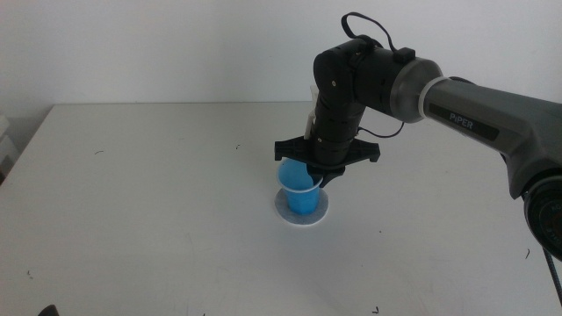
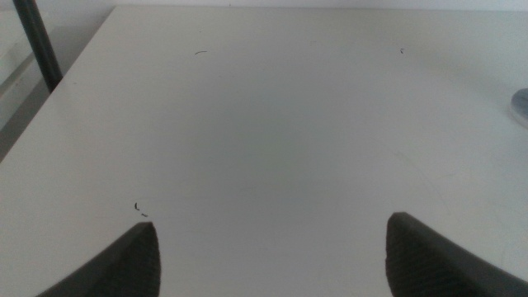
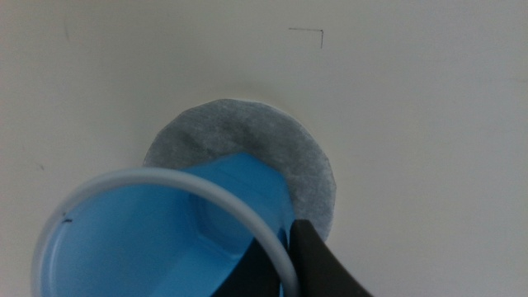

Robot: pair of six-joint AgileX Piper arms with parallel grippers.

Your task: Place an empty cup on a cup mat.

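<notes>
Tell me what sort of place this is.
Probably a robot test bench: a bare white table against a plain white wall, holding only a small bright blue plastic cup on a round grey mat, under the right gripper.

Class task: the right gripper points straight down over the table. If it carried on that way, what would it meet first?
Probably the flat round mottled grey cup mat: the right gripper holds the small bright blue plastic cup by its rim directly above it. Whether the cup's base already touches is unclear.

- We read one word only, "PIPER", in pale capitals on the grey forearm link of the right arm [image 1: 479, 120].
- We find nothing else readable in any view.
</notes>
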